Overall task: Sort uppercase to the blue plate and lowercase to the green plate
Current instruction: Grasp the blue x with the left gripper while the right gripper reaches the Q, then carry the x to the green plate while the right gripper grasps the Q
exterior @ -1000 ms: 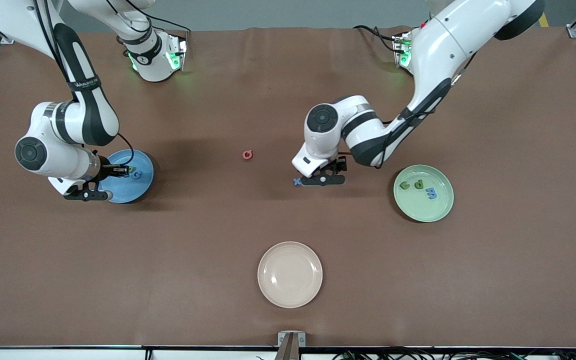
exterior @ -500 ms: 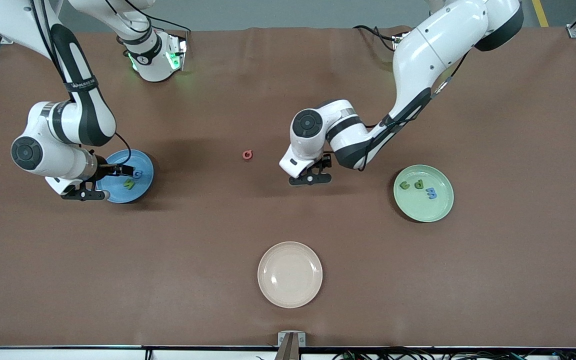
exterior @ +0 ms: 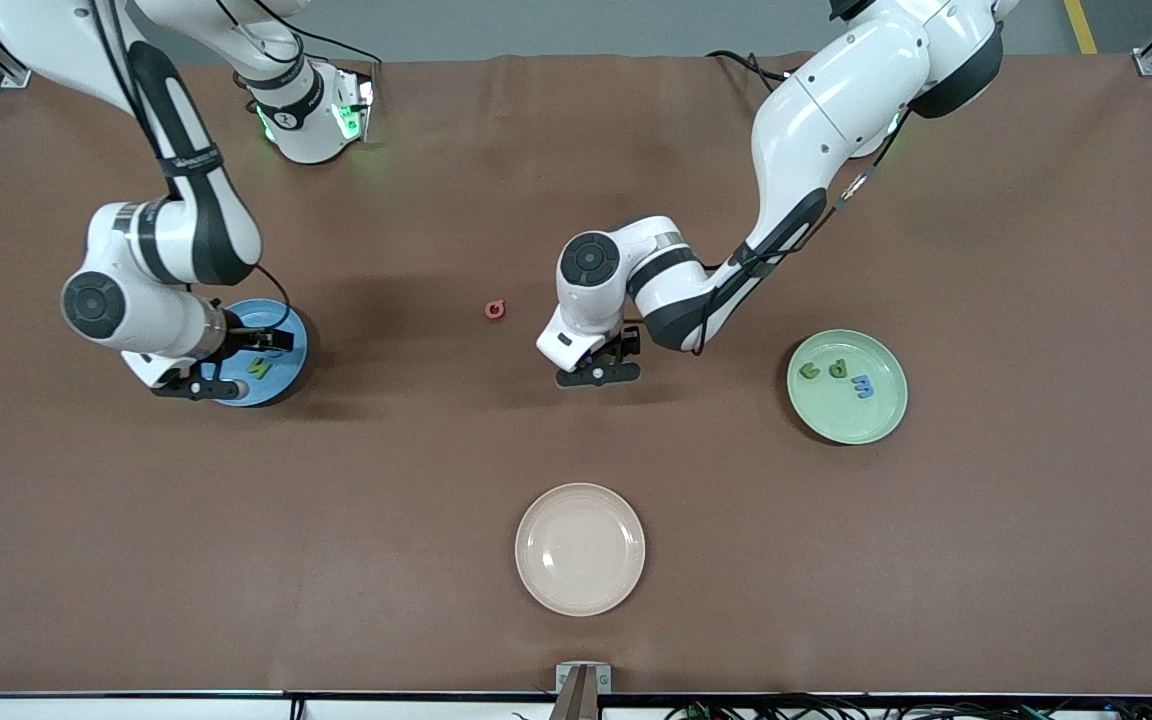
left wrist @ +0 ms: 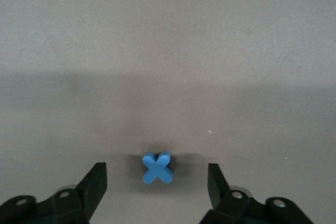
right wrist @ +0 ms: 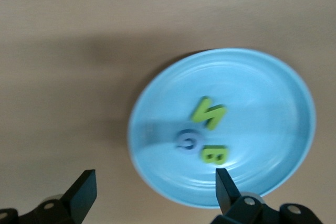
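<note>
— Two letters are not yet sorted: the blue x (left wrist: 157,168) and the red-pink Q (exterior: 495,310). The x lies flat on the worktop (exterior: 576,440), under the left tool (exterior: 596,374), between its spread fingers (left wrist: 94,184); the left wrist view shows none touching it.

— Any long axis to mind?

— No, it is a squat cross. It sits centred in the gap, so I judge a straight descent and a squeeze would take it.

— And the Q?

— Bare on the worktop, just beside the left tool toward the right arm's end. The blue plate (right wrist: 273,77), with N (right wrist: 208,113), G (right wrist: 187,140) and B (right wrist: 214,155) on it, is well apart from it.

— The right tool?

— The right tool (exterior: 204,385) hangs over that plate's rim, fingers apart, holding nothing. The green plate (exterior: 881,420) has three letters (exterior: 838,374).
</note>
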### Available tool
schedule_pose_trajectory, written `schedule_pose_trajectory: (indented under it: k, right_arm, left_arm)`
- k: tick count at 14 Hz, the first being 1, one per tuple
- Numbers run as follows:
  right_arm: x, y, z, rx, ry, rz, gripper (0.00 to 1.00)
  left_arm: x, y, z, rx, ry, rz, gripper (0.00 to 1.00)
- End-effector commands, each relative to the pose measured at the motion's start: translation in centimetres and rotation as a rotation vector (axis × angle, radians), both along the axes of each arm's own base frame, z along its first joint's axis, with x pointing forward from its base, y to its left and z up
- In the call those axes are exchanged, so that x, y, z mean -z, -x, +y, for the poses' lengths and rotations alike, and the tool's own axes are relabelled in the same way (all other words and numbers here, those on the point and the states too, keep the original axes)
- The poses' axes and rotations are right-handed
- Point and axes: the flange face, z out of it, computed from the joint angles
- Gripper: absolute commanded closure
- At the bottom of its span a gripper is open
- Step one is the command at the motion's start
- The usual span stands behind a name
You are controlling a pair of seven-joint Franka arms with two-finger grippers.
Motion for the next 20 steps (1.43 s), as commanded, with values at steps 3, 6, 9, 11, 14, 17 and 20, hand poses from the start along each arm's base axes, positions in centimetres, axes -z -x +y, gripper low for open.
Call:
schedule_pose_trajectory:
  k: [3,6,9,11,14,17,20]
  right_arm:
    - [-2.4,2.5,7.8,-0.007,-0.037,-0.036,0.00]
    - [-2.5,4.2,14.4,0.001,-0.037,-0.069,0.00]
    - [-2.0,6.3,19.9,0.002,-0.041,-0.135,0.00]
    - [-1.1,7.8,23.7,0.020,-0.041,-0.166,0.00]
    - [1.4,9.5,27.6,0.055,-0.044,-0.214,0.00]
    - [4.4,10.6,29.6,0.058,-0.045,-0.245,0.00]
    - [6.9,11.3,30.7,0.069,-0.048,-0.272,0.00]
  left_arm:
    - [0.9,-0.6,-0.2,-0.021,0.015,0.003,0.21]
    - [1.3,-0.5,-0.2,-0.019,0.012,0.008,0.35]
    - [1.3,-0.5,-0.2,-0.017,0.012,0.007,0.46]
    - [1.3,-0.5,-0.2,-0.021,0.012,0.008,0.55]
    - [1.3,-0.5,-0.2,-0.020,0.013,0.009,0.70]
    - [0.8,-1.1,0.3,-0.013,0.014,-0.002,0.82]
    - [0.1,-1.6,0.8,-0.019,0.012,-0.012,0.88]
